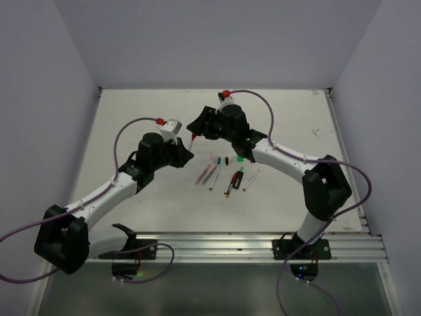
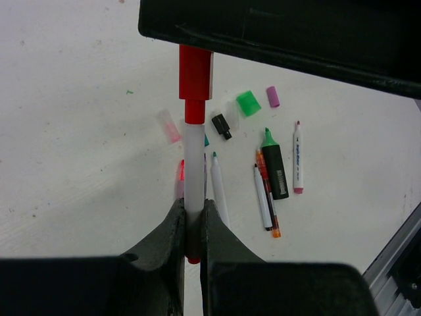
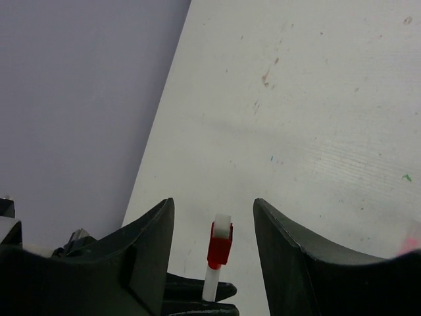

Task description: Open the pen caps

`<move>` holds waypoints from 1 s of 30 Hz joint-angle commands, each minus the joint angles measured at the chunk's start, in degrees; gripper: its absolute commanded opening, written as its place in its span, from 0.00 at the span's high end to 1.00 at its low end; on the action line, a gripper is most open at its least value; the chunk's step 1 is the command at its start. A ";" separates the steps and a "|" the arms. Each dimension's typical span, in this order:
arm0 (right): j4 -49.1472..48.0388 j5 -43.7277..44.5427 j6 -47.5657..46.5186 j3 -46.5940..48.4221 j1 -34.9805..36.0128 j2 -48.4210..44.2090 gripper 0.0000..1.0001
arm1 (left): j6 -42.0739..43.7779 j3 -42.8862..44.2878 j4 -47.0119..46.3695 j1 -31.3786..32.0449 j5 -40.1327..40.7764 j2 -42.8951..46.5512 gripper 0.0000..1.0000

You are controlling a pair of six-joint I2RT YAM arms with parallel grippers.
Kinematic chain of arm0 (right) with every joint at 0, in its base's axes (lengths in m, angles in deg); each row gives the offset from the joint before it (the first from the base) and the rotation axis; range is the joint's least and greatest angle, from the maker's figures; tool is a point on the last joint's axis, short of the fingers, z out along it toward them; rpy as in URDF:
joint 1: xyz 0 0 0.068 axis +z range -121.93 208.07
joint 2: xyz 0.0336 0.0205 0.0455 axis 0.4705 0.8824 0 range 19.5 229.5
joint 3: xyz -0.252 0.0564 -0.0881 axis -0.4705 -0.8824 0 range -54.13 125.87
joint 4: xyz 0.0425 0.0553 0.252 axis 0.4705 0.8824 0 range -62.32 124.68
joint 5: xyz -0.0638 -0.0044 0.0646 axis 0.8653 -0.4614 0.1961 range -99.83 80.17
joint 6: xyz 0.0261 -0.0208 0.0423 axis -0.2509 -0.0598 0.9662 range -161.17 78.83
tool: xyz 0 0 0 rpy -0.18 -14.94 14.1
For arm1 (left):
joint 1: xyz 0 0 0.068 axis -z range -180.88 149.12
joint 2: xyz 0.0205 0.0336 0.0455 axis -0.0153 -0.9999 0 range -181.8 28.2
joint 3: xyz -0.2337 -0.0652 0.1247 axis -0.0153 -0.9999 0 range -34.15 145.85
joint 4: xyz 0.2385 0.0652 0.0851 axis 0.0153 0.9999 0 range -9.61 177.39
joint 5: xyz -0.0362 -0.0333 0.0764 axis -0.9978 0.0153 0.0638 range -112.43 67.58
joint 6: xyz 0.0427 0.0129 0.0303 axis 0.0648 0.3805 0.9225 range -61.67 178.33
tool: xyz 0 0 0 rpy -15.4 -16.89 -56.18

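Note:
My left gripper (image 2: 193, 210) is shut on the lower end of a whitish pen (image 2: 194, 164), which stands upright above the table with its red cap (image 2: 195, 76) still on. In the right wrist view that red cap (image 3: 219, 249) sits between the jaws of my right gripper (image 3: 214, 210). Those jaws stand open, with a gap on each side of the cap. From the top view both grippers meet at the pen (image 1: 191, 141), the left gripper (image 1: 186, 157) below and the right gripper (image 1: 197, 128) above.
Loose caps lie on the table: pink (image 2: 169, 125), black (image 2: 222, 126), green (image 2: 248, 103) and magenta (image 2: 273, 97). Uncapped pens lie beside them, among them a green highlighter (image 2: 275, 168) and a pink-ended pen (image 2: 298, 158). The pen cluster (image 1: 227, 174) is mid-table.

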 commanded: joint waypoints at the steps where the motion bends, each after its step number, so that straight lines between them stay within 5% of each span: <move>1: 0.79 -0.79 -0.28 3.32 0.00 1.28 0.45 | 1.43 -0.24 -0.31 -0.07 -1.29 1.19 1.00; 14: 0.27 -2.37 1.13 2.88 0.18 3.57 0.63 | 1.52 0.38 -0.58 0.37 -1.56 0.05 1.00; 23: 0.09 -2.72 0.96 3.67 0.18 3.21 1.00 | 1.60 0.55 -0.31 0.37 -1.21 -0.22 1.00; 24: 0.09 -2.98 1.22 3.67 0.18 3.13 1.00 | 1.60 0.55 -0.40 0.37 -1.12 -0.04 0.85; 27: 0.00 -3.60 1.31 3.23 0.18 2.60 1.00 | 1.61 0.38 -0.66 0.37 -0.15 0.22 0.62; 30: -0.17 -4.39 1.75 2.70 0.18 2.16 1.00 | 1.52 0.29 -1.45 0.37 0.99 -0.48 0.52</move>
